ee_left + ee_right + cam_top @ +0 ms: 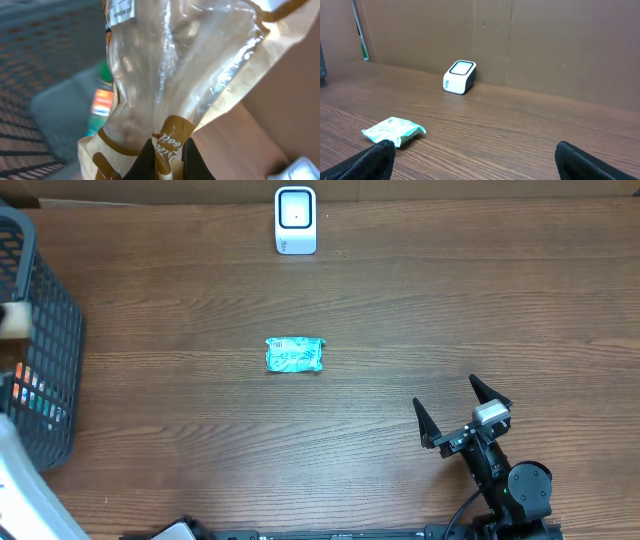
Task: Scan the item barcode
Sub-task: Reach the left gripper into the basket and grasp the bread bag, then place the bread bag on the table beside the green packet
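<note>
In the left wrist view my left gripper [167, 162] is shut on a clear plastic bag [180, 65] with tan edges and a brown band in white script. The band sits pinched between the black fingers [145, 160]. A white barcode label [122, 10] shows at the bag's top. The bag hangs over a dark mesh basket [30, 60]. The white scanner [295, 220] stands at the table's far edge, also seen in the right wrist view [460, 76]. My right gripper [444, 392] stands wide open at the front right, holding nothing.
A green packet [295, 354] lies flat mid-table, well to the left of the right gripper. The dark basket [40, 330] with colourful items fills the left edge. A brown cardboard wall [545, 45] backs the table.
</note>
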